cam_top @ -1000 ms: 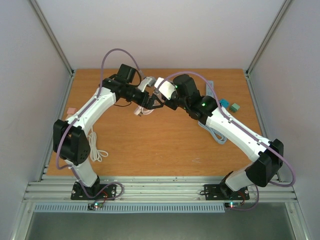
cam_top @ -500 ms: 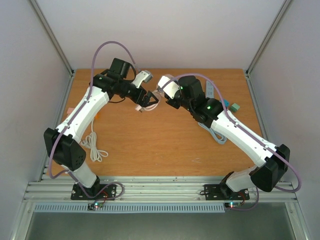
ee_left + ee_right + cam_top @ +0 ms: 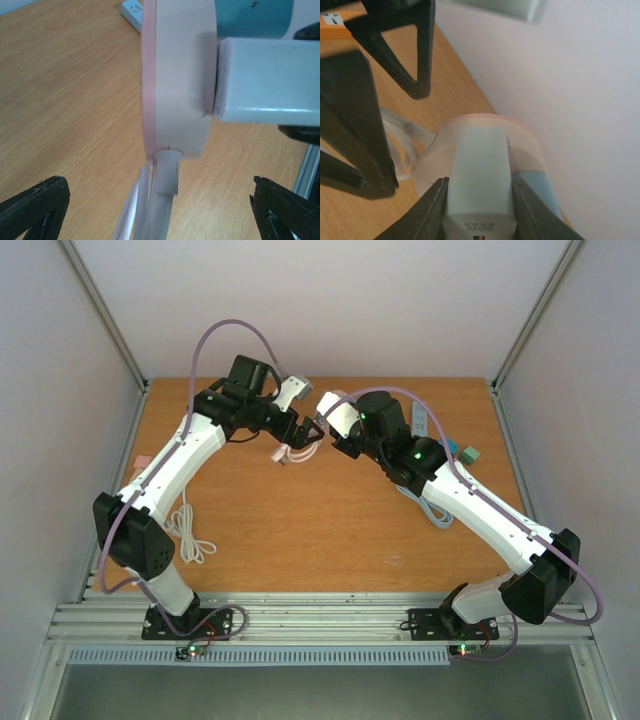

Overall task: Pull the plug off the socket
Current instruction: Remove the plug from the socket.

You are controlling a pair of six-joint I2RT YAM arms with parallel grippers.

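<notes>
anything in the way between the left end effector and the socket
Nothing visible. The left end effector is open, and the round pink socket lies straight ahead between its fingers, with clear gaps either side. The plug sits in the socket's side, clamped by the right end effector.

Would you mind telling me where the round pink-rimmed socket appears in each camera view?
Top external: the socket, small, just left of centre, upper third.
Left wrist: socket upper centre, edge-on, plug on its right.
Right wrist: socket lower centre, behind the plug.
Shared landmark: the white power strip, also at the left wrist view's top edge.
</notes>
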